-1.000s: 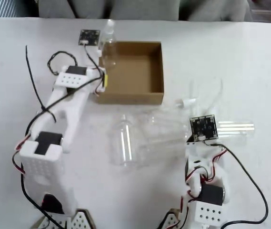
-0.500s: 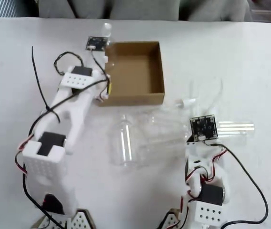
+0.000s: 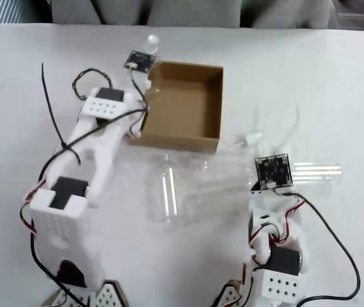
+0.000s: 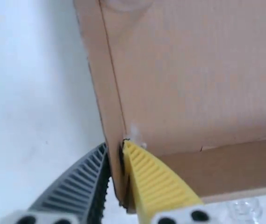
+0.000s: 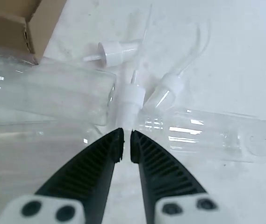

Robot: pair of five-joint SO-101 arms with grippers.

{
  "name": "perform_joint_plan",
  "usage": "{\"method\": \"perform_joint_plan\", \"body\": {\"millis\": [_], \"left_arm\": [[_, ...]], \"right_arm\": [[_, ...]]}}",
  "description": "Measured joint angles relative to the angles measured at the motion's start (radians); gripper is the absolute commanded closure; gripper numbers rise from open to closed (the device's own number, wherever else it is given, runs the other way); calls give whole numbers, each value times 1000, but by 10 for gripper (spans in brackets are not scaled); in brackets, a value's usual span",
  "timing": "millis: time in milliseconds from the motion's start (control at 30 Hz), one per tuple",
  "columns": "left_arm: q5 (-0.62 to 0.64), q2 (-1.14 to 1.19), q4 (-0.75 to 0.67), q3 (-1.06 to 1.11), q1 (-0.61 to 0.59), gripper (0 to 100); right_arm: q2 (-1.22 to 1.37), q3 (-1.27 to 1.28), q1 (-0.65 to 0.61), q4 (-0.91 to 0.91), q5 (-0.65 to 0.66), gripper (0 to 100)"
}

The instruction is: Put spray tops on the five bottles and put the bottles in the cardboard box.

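Note:
My left gripper is shut on the left wall of the cardboard box, grey finger outside, yellow finger inside; in the high view it sits at the box edge. A clear bottle stands in the box near its far left corner. Clear bottles lie on the table in front of the box. My right gripper is shut and empty, low over the table. A white spray top lies right ahead of its tips. Two more spray tops lie beyond.
The white table stretches bare to the right of the box. The left arm's black cable loops over the table on its left. A lying bottle is close beside the right fingertips, and larger ones lie on the other side.
The left gripper has moved right along the table with the box wall in it. The box has slid toward the front and turned slightly. The right arm has not moved.

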Motion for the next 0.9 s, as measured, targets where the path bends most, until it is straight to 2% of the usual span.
{"method": "perform_joint_plan", "body": {"millis": [733, 900], "left_arm": [[0, -12, 138, -11, 2, 980], [0, -74, 132, 60, 14, 980]], "right_arm": [[0, 0, 0, 0, 0, 978], [0, 0, 0, 0, 0, 978]]}}
